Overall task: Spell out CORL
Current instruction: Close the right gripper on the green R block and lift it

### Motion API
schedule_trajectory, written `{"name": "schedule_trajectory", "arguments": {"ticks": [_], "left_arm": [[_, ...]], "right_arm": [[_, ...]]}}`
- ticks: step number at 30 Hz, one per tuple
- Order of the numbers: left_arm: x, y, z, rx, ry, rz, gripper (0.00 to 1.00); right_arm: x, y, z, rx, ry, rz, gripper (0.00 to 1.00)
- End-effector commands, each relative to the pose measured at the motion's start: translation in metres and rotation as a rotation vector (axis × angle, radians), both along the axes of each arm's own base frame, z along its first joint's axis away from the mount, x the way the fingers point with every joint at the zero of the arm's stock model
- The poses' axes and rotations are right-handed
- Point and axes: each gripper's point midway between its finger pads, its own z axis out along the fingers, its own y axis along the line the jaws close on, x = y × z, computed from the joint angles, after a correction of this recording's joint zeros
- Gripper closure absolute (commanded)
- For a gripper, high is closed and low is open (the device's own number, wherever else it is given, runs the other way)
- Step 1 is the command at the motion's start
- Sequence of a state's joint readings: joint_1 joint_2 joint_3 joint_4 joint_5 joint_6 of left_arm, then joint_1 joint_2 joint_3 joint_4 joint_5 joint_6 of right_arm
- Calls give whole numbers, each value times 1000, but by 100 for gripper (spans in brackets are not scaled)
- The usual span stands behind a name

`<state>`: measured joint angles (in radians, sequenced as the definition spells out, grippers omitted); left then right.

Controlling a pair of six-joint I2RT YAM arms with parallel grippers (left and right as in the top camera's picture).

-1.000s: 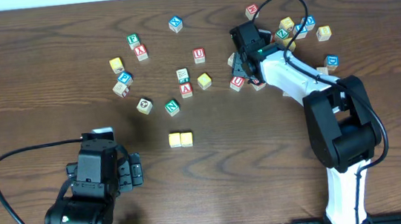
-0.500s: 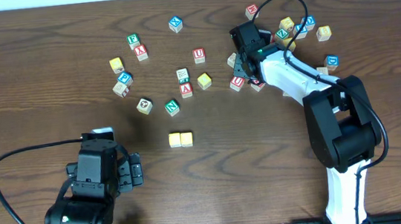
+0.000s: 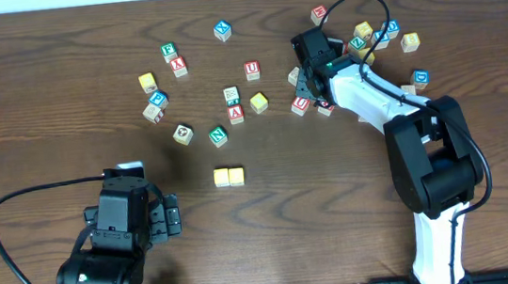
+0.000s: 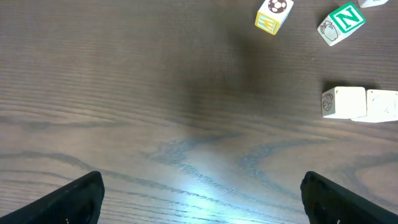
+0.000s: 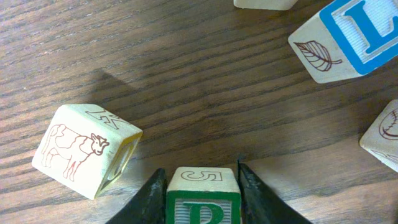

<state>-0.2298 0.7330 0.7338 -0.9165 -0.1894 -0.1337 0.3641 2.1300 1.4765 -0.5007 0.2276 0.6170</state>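
Two yellow-topped cubes (image 3: 229,176) sit side by side mid-table; in the left wrist view they show pale faces (image 4: 345,102). The white cube with a green R (image 5: 203,205) stands on the wood between the fingers of my right gripper (image 5: 200,177), and both fingers press its sides. From overhead the right gripper (image 3: 310,87) hides that cube. A blue L cube (image 5: 354,31) lies up and to the right of it. My left gripper (image 4: 202,196) hangs wide open over bare wood, nearer the front than the yellow pair (image 3: 172,217).
A cow-picture cube (image 5: 84,149) lies tilted just left of the right fingers. Several more lettered cubes are scattered across the far half of the table, including a green N cube (image 3: 218,135) and a red U cube (image 3: 300,105). A soccer-ball cube (image 4: 272,14) sits beside the N cube (image 4: 341,22).
The right gripper's fingers have closed in around the R cube. Neither arm has visibly shifted, and the left gripper stays open.
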Motion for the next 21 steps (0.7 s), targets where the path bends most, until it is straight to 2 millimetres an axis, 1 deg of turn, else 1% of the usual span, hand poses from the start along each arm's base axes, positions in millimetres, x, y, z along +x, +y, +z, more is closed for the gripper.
{"name": "schedule_trajectory", "arguments": {"ticks": [1,5,13,16,18,21], "left_arm": [[0,1,1,-3,-1,13,1],[0,1,1,-3,-1,13,1],[0,1,1,-3,-1,13,1],[0,1,0,-3,-1,13,1],[0,1,1,-3,-1,13,1],[0,1,0,-3,-1,13,1]], "right_arm": [[-3,0,-4,-12,10,5,72],[-3,0,-4,-12,10,5,75],[0,1,-3,-7,-2,6,76],[3,2,1,-15,-11,28,77],[9,4,12,-42,-22,87,76],[14,-2,34,-100,-38,102,75]]}}
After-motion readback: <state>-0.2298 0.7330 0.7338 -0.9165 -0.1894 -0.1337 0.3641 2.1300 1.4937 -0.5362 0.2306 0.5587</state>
